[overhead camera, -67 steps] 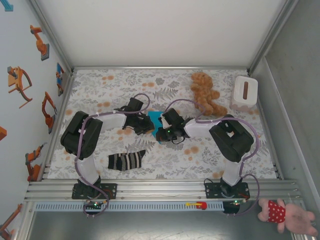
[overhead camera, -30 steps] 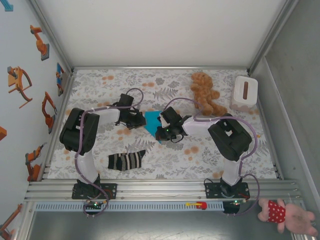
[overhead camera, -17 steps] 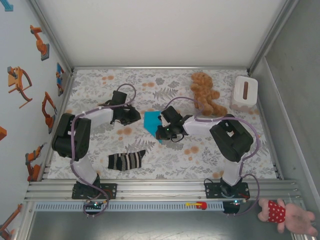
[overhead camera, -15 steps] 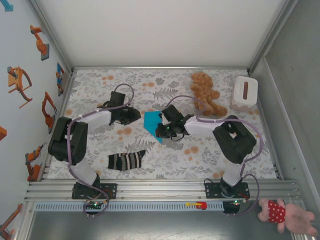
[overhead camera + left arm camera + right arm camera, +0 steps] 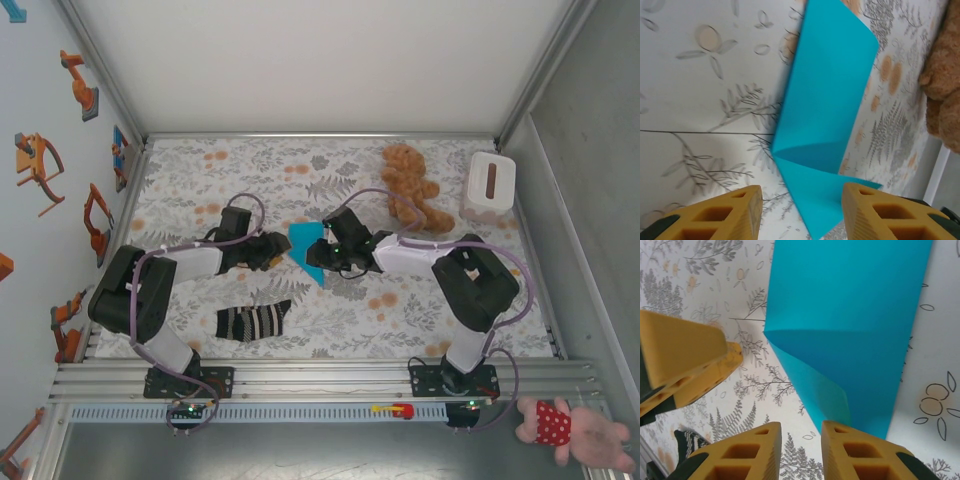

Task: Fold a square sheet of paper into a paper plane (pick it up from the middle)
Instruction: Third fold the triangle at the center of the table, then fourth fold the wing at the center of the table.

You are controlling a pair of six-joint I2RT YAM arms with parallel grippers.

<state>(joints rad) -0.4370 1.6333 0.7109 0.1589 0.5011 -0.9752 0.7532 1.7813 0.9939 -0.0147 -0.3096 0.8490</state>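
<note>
Top external view: the paper (image 5: 303, 240) lies at the middle of the surface (image 5: 200, 180), between the two arms. The left end effector (image 5: 272, 250) is just beside its left edge and the right end effector (image 5: 316, 254) is over its near right part. A sock (image 5: 253, 321) lies nearer the bases. A bear (image 5: 410, 188) and a white box (image 5: 488, 188) sit at the far right, well apart from the paper. Folds and finger spacing are too small to read here.

Left wrist view: the fingers (image 5: 740, 212) stand wide apart, and the pointed near corner of the paper lies in the gap. A crease crosses the sheet, and the part beyond it curves up off the surface. Bear fur shows at the right edge.

Right wrist view: the fingers (image 5: 747, 450) stand a narrow gap apart, with patterned surface visible between them. The near corner of the paper meets the tip of one finger; whether it is pinned there cannot be told. A left-arm finger lies just beside the paper's edge.
</note>
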